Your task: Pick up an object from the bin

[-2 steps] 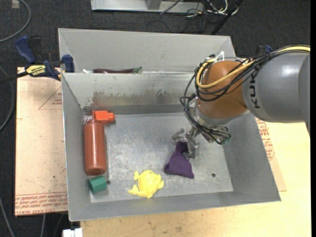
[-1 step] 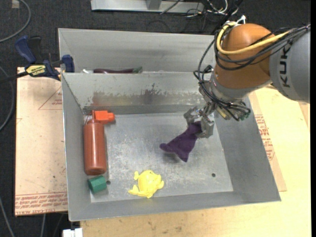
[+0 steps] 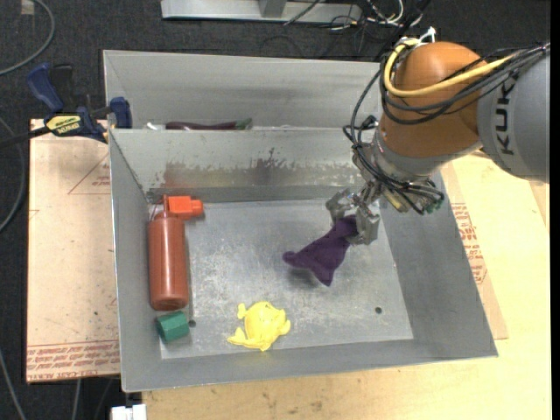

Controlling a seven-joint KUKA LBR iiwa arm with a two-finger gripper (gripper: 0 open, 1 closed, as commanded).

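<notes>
My gripper (image 3: 353, 220) is over the right middle of the bin, its fingers shut on the upper end of a limp purple cloth-like thing (image 3: 320, 253). The purple thing hangs down and to the left from the fingers, and its lower end reaches the bin floor or hangs just above it. A yellow crumpled soft toy (image 3: 260, 326) lies near the front of the bin, well below and left of the gripper.
Along the left wall lies a red-brown bottle with an orange cap (image 3: 169, 257). A small green block (image 3: 173, 326) sits at the bottle's lower end. The arm with its orange cover comes in from the upper right.
</notes>
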